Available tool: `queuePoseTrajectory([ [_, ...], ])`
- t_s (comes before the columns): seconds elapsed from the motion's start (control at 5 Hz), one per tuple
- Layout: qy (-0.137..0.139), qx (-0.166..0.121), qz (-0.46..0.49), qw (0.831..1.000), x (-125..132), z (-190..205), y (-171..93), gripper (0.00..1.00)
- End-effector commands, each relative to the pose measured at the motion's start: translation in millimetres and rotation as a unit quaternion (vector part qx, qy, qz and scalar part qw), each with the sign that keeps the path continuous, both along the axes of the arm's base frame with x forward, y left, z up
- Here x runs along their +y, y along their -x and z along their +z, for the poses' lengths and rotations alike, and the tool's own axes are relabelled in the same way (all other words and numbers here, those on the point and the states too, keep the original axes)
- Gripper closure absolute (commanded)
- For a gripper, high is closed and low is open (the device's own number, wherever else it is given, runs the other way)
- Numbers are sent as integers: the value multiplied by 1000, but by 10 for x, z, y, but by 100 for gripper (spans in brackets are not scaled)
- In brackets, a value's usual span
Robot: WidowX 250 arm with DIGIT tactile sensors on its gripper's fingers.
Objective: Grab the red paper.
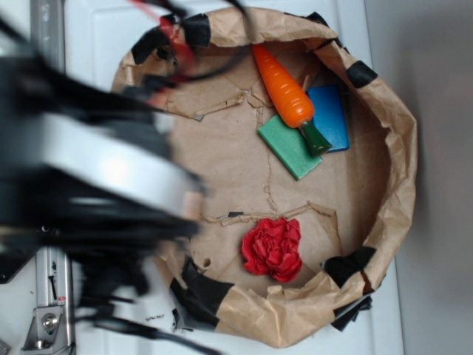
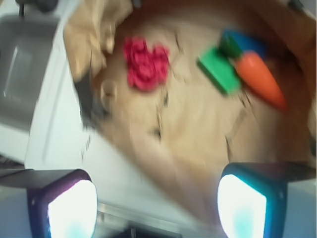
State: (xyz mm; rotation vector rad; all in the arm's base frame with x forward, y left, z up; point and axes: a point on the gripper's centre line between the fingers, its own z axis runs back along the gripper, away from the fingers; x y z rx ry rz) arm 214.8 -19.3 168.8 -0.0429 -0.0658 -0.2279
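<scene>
The red paper (image 1: 273, 248) is a crumpled, rose-like ball lying on the brown paper floor near the front of the paper-walled ring (image 1: 403, 170). In the wrist view the red paper (image 2: 145, 64) sits at the upper left, far beyond the gripper. My gripper (image 2: 156, 206) is open, its two fingers (image 2: 72, 208) wide apart at the bottom corners with nothing between them, hanging over the ring's edge and the white surface. In the exterior view the arm (image 1: 89, 170) is a dark blur on the left; the jaws are not distinguishable there.
An orange toy carrot (image 1: 284, 89) with a green stem lies across a green block (image 1: 287, 148) and a blue block (image 1: 330, 117) at the back of the ring. Black tape patches (image 1: 198, 292) hold the crumpled paper wall. White tabletop (image 1: 421, 310) surrounds it.
</scene>
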Motion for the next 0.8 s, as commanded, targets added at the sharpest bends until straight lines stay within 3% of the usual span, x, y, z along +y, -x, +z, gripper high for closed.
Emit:
queuePoseTrajectory([
  [0.0, -1, -60, 15, 998, 87, 57, -464, 0],
  [0.4, -1, -60, 15, 998, 87, 57, -464, 0],
  [0.6, 61, -32, -104, 992, 195, -312, -572, 0],
])
